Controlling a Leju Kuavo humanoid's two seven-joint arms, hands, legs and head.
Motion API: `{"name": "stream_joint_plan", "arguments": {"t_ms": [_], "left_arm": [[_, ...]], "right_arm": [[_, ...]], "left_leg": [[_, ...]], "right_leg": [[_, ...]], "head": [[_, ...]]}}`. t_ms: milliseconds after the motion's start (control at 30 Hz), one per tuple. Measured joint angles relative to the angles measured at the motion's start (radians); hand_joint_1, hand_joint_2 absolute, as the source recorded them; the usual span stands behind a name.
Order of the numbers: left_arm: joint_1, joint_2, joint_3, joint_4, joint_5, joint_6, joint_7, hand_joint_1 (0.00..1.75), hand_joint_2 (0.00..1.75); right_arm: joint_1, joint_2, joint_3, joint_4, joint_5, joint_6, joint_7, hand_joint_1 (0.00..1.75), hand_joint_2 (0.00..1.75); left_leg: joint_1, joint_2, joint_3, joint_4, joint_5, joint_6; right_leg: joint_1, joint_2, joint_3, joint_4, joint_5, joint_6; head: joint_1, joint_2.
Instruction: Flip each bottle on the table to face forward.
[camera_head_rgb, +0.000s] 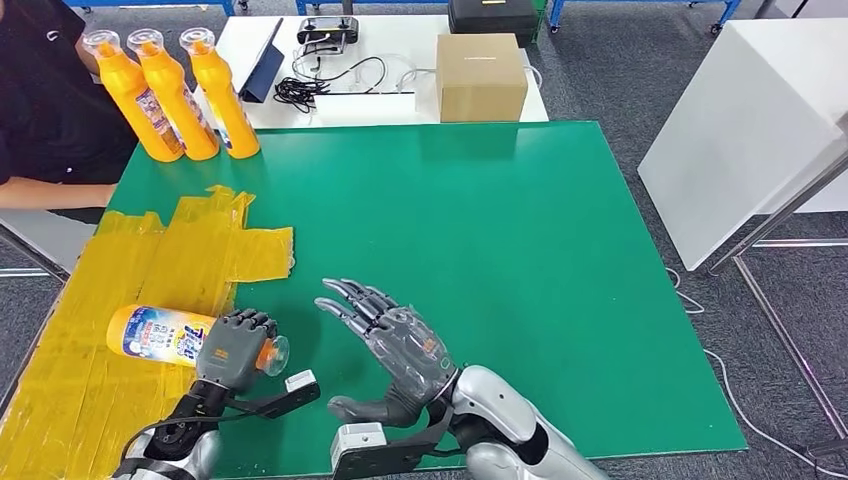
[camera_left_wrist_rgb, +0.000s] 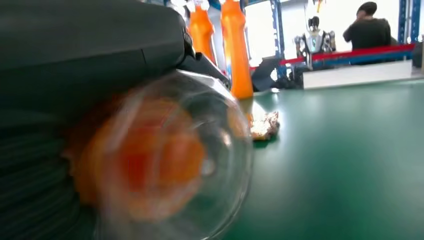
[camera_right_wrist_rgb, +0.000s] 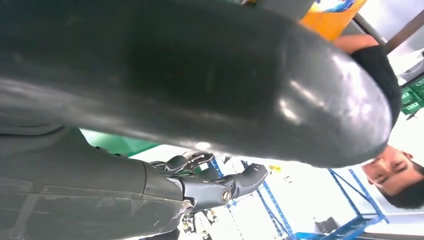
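Left hand (camera_head_rgb: 236, 348) around labelled bottle (camera_head_rgb: 165, 334)

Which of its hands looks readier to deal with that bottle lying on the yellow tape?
The left hand, probably: it already grips the lying orange bottle near its clear cap. The right hand hovers open over bare green table, holding nothing.

A robotics lab: a green bench (camera_head_rgb: 520, 250) on grey carpet (camera_head_rgb: 620, 70), blue racks (camera_right_wrist_rgb: 350, 200), a cabled controller (camera_head_rgb: 327, 32), and another humanoid robot (camera_left_wrist_rgb: 314, 42) behind.
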Motion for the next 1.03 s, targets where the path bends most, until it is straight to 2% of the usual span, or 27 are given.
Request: {"name": "stream_joint_plan", "arguments": {"t_ms": [33,267,633,867,1033], "left_arm": [[-0.015,0.0,-0.002,0.036,0.004,-0.003,0.003,0.0,0.0],[-0.095,0.006,-0.01,0.185,-0.042,0.007,0.046,0.0,0.0],[-0.113,0.015,-0.009,0.246,-0.046,0.031,0.061,0.0,0.0],[-0.081,0.016,0.008,0.213,0.085,0.038,-0.039,0.0,0.0],[-0.01,0.005,0.06,0.082,0.459,-0.055,-0.258,0.0,0.0]], "right_arm": [[-0.003,0.002,0.001,0.0,-0.001,0.003,0.0,0.0,0.0],[-0.017,0.01,0.008,0.001,-0.011,0.016,0.0,0.0,0.0],[-0.02,0.014,0.015,0.001,-0.013,0.017,0.0,0.0,0.0],[-0.02,0.013,0.02,0.001,-0.013,0.017,0.0,0.0,0.0],[-0.015,0.011,0.021,0.003,-0.004,0.015,0.0,0.0,0.0]], "left_leg": [[0.0,-0.001,0.001,0.0,0.0,0.0],[0.0,-0.002,0.011,-0.001,-0.001,-0.001],[0.0,-0.003,0.016,-0.001,0.0,-0.002],[0.0,-0.004,0.015,-0.001,0.0,-0.002],[0.0,-0.002,0.014,-0.001,0.0,-0.002]], "right_leg": [[0.0,-0.001,0.001,0.0,0.0,0.0],[0.0,-0.002,0.011,0.0,-0.001,-0.001],[0.0,-0.003,0.017,0.0,-0.001,-0.001],[0.0,-0.003,0.016,0.0,-0.001,-0.001],[0.0,-0.002,0.014,0.0,-0.001,-0.001]], "head": [[0.0,0.0],[0.0,0.0],[0.0,0.0],[0.0,0.0],[0.0,0.0]]}}
